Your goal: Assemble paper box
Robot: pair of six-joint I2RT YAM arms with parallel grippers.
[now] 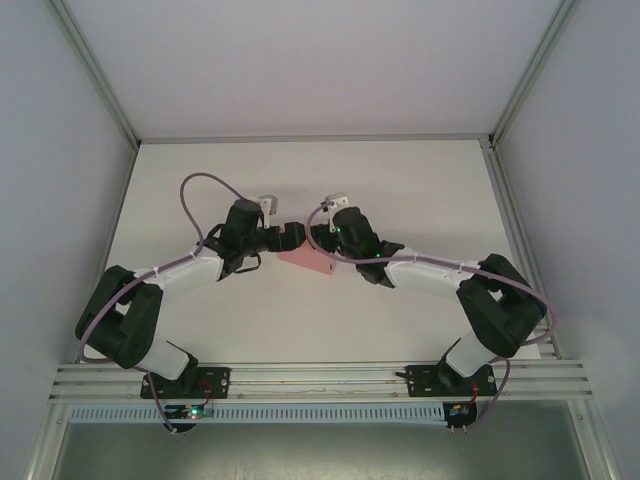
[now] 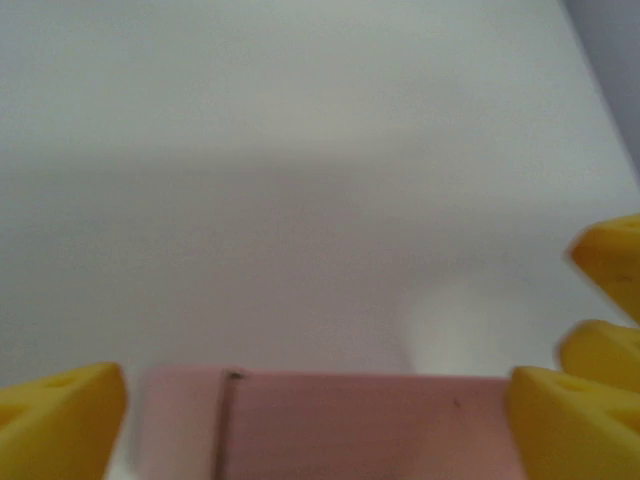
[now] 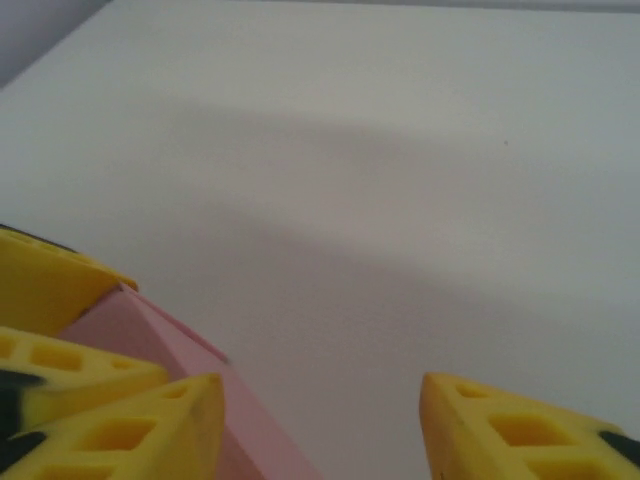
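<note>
Straddling the paper box (image 2: 370, 425) end to end, the left hand (image 2: 318, 405) has its yellow fingers (image 2: 60, 425) spread to about the box's length; one finger touches the card's end and a pale sliver shows at the other, so I judge it brackets the box rather than clamps it. The right hand (image 3: 320, 415) is only partly open, a corner of the box lying just inside against one finger, the other finger over bare bench (image 1: 400, 180).

From above, the two hands meet nose to nose near the middle of the bench, the box flat under them and poking out toward the arms' bases.

The box looks like thin pink card; probably very light, quick to slide on the smooth bench and easy to crease under a hard pinch. Folded edges and short ends look the stiffest places to take hold; a mid-panel would likely buckle.

Open bench lies on every side and the walls (image 1: 60, 150) are well apart; the only crowding is the two hands' own fingers, just beside each other.
</note>
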